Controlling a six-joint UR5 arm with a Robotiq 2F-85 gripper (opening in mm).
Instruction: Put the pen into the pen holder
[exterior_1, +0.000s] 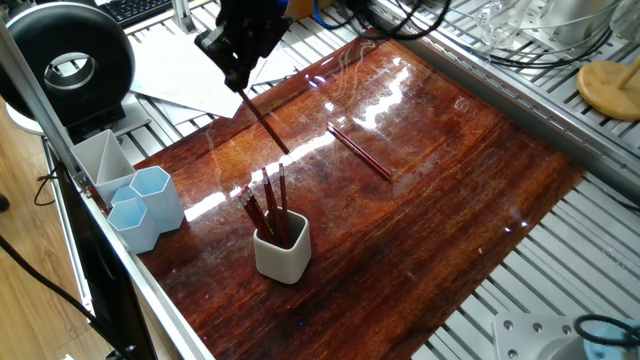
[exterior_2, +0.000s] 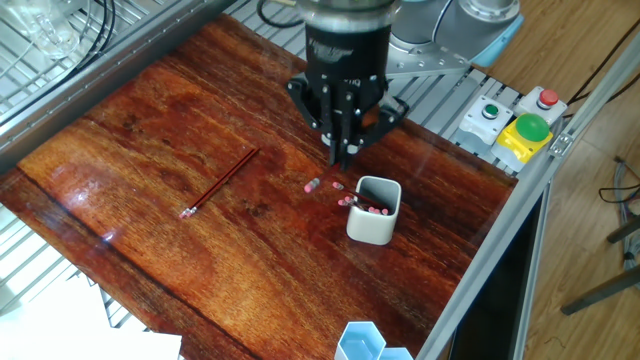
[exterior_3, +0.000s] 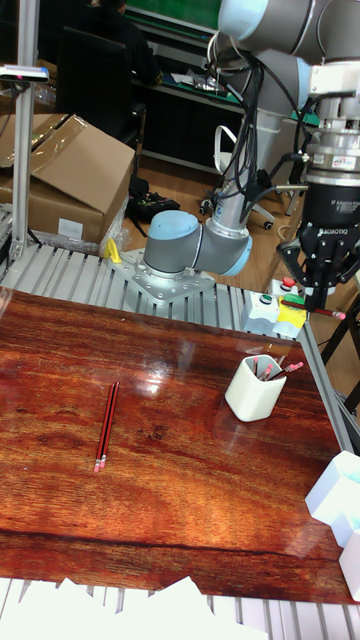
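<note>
My gripper (exterior_1: 240, 82) is shut on a dark red pen (exterior_1: 265, 122) that slants down from its fingers, clear of the wooden table (exterior_1: 450, 200). In the other fixed view the gripper (exterior_2: 342, 158) hangs just behind the pen holder (exterior_2: 374, 212), and the held pen's pink end (exterior_2: 312, 186) shows left of the cup. The tall fixed view shows the gripper (exterior_3: 312, 300) well above the holder (exterior_3: 255, 388), with the pen (exterior_3: 318, 312) lying nearly level. The off-white pen holder (exterior_1: 281, 255) has several pens standing in it. Two more pens lie flat on the table.
Pale blue hexagonal cups (exterior_1: 150, 205) and a grey compartment tray (exterior_1: 100, 160) stand at the table's left edge. White paper (exterior_1: 190, 70) lies behind the gripper. A button box (exterior_2: 515, 125) sits on the frame beside the holder. The arm's base (exterior_3: 185, 250) is mounted behind the table.
</note>
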